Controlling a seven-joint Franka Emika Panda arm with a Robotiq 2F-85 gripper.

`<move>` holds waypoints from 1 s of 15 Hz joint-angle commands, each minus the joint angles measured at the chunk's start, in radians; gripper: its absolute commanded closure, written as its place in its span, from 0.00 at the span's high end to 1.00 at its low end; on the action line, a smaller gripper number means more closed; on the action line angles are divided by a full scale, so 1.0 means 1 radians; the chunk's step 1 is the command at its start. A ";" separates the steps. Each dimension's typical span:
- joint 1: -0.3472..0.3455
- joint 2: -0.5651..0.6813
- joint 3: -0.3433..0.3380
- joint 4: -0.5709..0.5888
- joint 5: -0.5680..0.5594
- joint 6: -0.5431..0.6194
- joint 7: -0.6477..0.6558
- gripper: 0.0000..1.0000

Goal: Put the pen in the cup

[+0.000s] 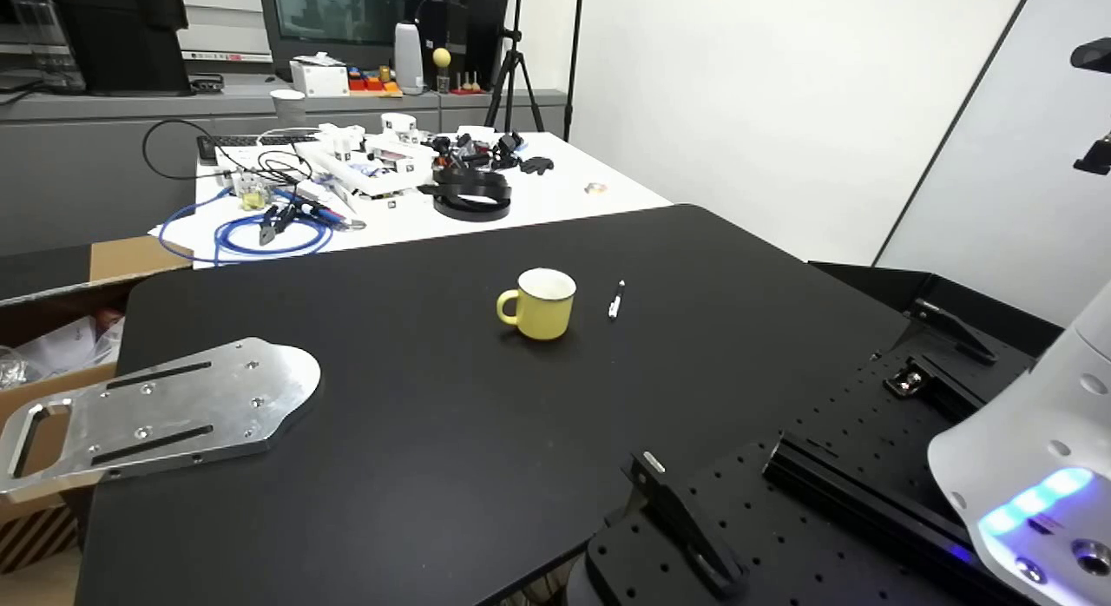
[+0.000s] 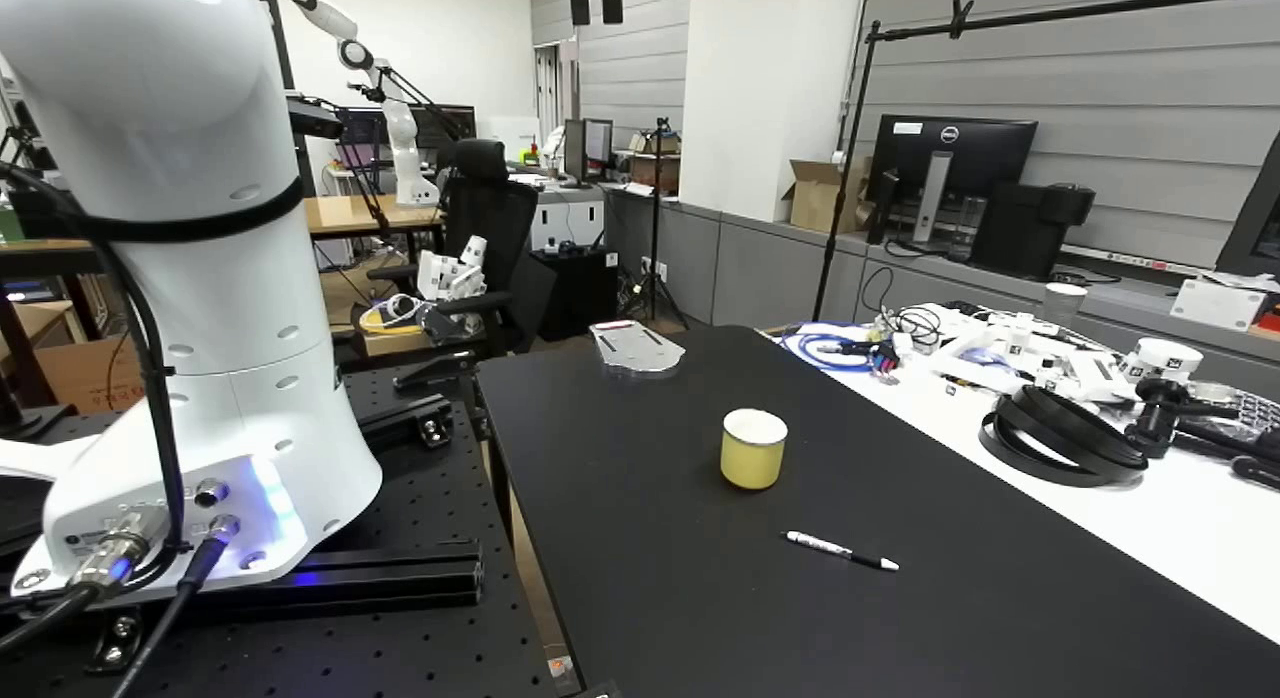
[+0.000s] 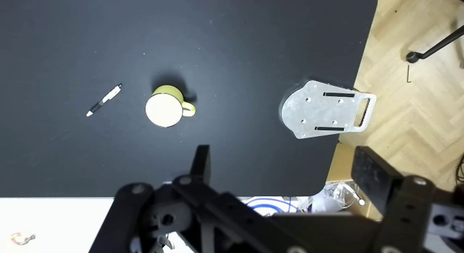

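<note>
Pen (image 3: pixel 104 100), black and white, we find lying flat on the black table (image 3: pixel 235 53), near the cup (image 3: pixel 167 105) but apart from it. In the wrist view it lies at nine o'clock of the cup, its white half aimed between one and two o'clock, its black half and pale tip between seven and eight. The cup stands upright, yellow outside and white inside, and in that view we see its handle (image 3: pixel 193 110) point to three o'clock. Farther out at three o'clock, well apart, a silver plate (image 3: pixel 320 111) with two slots juts past the table's edge. Our gripper (image 3: pixel 284 162) shows at the six o'clock edge of the wrist view with its fingers (image 3: pixel 201 164) spread wide, and from the gap between them both cup and pen lie at about ten o'clock. In an exterior view we see the pen (image 1: pixel 617 299) at three o'clock of the cup, whose handle points to nine, and a black rolled band (image 1: pixel 473 185) on the white table (image 1: pixel 560 194) at eleven. Black table shows between pen and cup in both exterior views. In an exterior view the pen (image 2: pixel 841 551) lies between four and five o'clock of the cup, and the white robot base (image 2: pixel 280 418), lit by a blue strip (image 2: pixel 275 493), stands toward nine
</note>
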State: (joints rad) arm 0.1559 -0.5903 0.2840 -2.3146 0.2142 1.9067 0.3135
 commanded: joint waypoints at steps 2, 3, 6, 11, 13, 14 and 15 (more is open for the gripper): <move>0.007 0.002 -0.006 0.002 -0.004 -0.001 0.003 1.00; 0.007 0.002 -0.006 0.002 -0.004 -0.001 0.003 1.00; 0.007 0.002 -0.006 0.002 -0.004 -0.001 0.003 1.00; -0.072 0.009 -0.028 -0.028 -0.084 0.069 0.041 1.00; -0.121 0.025 -0.050 -0.041 -0.132 0.115 0.046 1.00; -0.147 0.036 -0.057 -0.048 -0.162 0.142 0.055 1.00; -0.171 0.054 -0.071 -0.053 -0.186 0.170 0.055 1.00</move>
State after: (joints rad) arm 0.0360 -0.5722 0.2414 -2.3586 0.0912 2.0161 0.3241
